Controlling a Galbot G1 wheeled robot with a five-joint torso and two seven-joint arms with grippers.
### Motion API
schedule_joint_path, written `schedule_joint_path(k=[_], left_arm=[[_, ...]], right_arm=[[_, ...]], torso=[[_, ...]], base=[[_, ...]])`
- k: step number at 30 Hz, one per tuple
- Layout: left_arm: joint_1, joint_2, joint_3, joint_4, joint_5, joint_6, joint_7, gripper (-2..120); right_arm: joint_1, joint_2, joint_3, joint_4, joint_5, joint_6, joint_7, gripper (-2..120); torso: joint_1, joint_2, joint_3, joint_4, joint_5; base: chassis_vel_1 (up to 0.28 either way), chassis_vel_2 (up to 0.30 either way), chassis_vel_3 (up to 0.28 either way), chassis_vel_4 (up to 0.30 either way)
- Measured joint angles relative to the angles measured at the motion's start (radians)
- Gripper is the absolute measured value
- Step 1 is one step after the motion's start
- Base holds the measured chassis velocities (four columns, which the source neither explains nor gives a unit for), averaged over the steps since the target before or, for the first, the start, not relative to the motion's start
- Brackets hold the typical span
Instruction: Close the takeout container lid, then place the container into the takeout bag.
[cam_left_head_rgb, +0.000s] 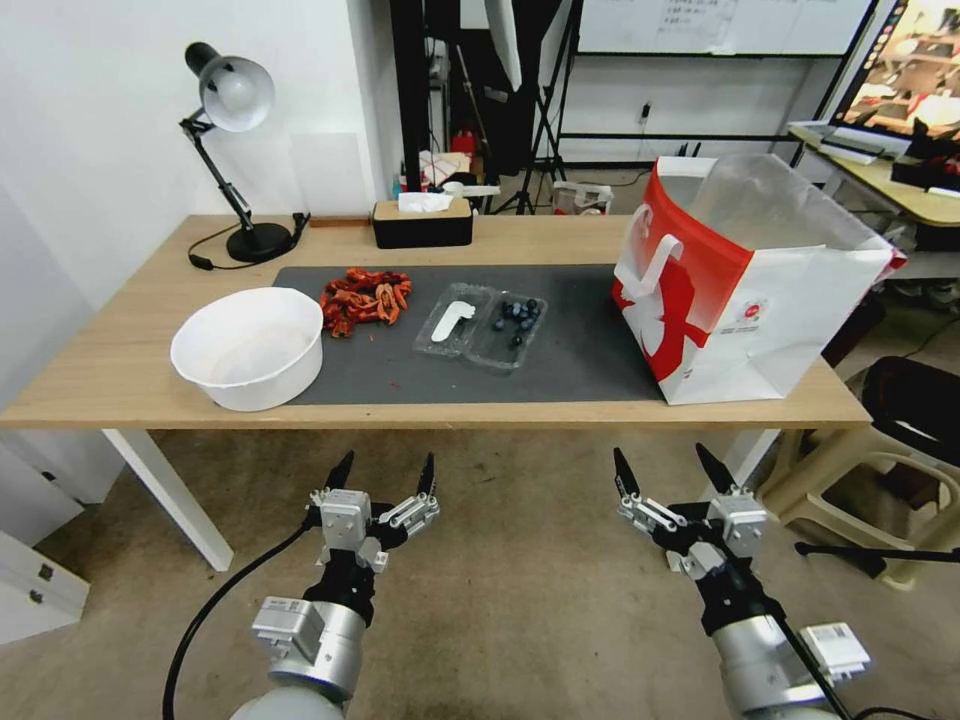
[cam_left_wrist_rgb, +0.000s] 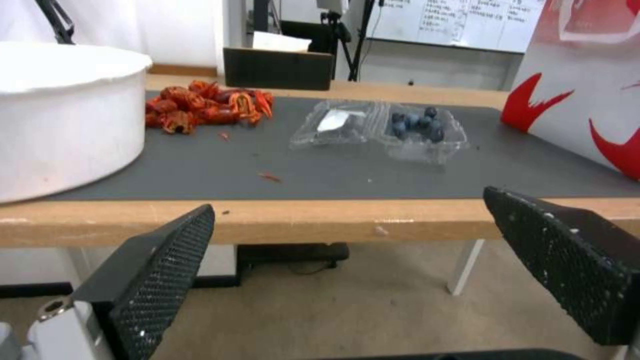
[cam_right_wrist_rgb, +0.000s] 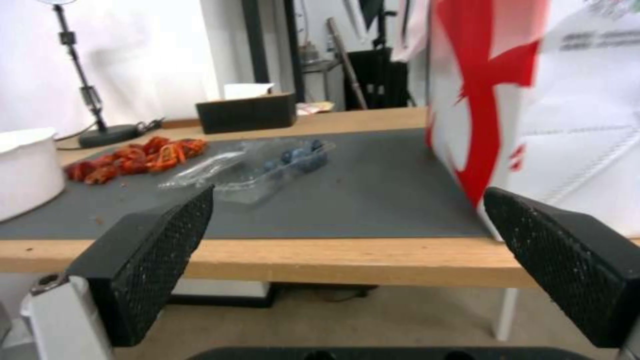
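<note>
Takeout container (cam_left_head_rgb: 482, 326) lies open mid-mat, well apart from takeout bag (cam_left_head_rgb: 740, 285).

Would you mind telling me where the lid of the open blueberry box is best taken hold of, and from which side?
Probably the lid's free outer edge, on the bowl side, coming from above: it lies flat and open on the mat, hinged to the berry half along its other edge, so that edge swings over.

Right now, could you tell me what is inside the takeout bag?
The takeout bag stands open with a clear plastic liner rising above its rim. Its paper walls hide the interior, so I cannot tell whether anything lies inside. The takeout container sits outside it, open on the mat.
</note>
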Motion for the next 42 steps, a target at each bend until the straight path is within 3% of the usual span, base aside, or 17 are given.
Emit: schedule_joint_path(k=[15,17,22,25,26,29,33,42], left_arm=[[0.009,-0.026,-0.042,0.022,0.002,-0.015,0.014,100],[0.01,-0.037,-0.065,0.03,0.002,-0.021,0.015,100],[0.01,-0.047,-0.076,0.036,0.002,-0.026,0.017,100],[0.014,-0.054,-0.086,0.039,0.004,-0.031,0.017,100],[0.014,-0.054,-0.086,0.039,0.004,-0.031,0.017,100],[0.018,-0.058,-0.096,0.04,0.007,-0.035,0.017,100],[0.023,-0.065,-0.097,0.042,0.013,-0.036,0.017,100],[0.035,-0.078,-0.095,0.049,0.027,-0.039,0.015,100]], right_arm=[[0.308,-0.168,-0.092,-0.164,0.248,-0.092,0.081,100],[0.45,-0.216,-0.175,-0.229,0.281,-0.154,0.152,100],[0.571,-0.24,-0.258,-0.264,0.297,-0.23,0.231,100],[0.694,-0.246,-0.34,-0.288,0.297,-0.343,0.352,100],[0.694,-0.246,-0.34,-0.288,0.297,-0.343,0.352,100],[0.8,-0.241,-0.414,-0.3,0.335,-0.496,0.498,100],[0.879,-0.231,-0.466,-0.314,0.397,-0.606,0.61,100],[1.04,-0.204,-0.524,-0.356,0.601,-0.722,0.818,100]], torso=[[0.0,0.0,0.0,0.0001,0.0],[0.0,0.0,0.0,-0.0002,-0.0002],[0.0,0.0,0.0,0.0,-0.0002],[0.0,0.0,0.0,0.0001,-0.0002],[0.0,0.0,0.0,0.0001,-0.0002],[0.0,0.0,0.0,0.0,-0.0003],[0.0,0.0,0.0,-0.0001,-0.0002],[0.0,0.0,0.0,0.0,-0.0001]], base=[[0.0,0.0,0.0,0.0],[0.0,0.0,0.0,0.0],[0.0,0.0,0.0,0.0],[0.0,0.0,0.0,0.0],[0.0,0.0,0.0,0.0],[0.0,0.0,0.0,0.0],[0.0,0.0,0.0,0.0],[0.0,0.0,0.0,0.0]])
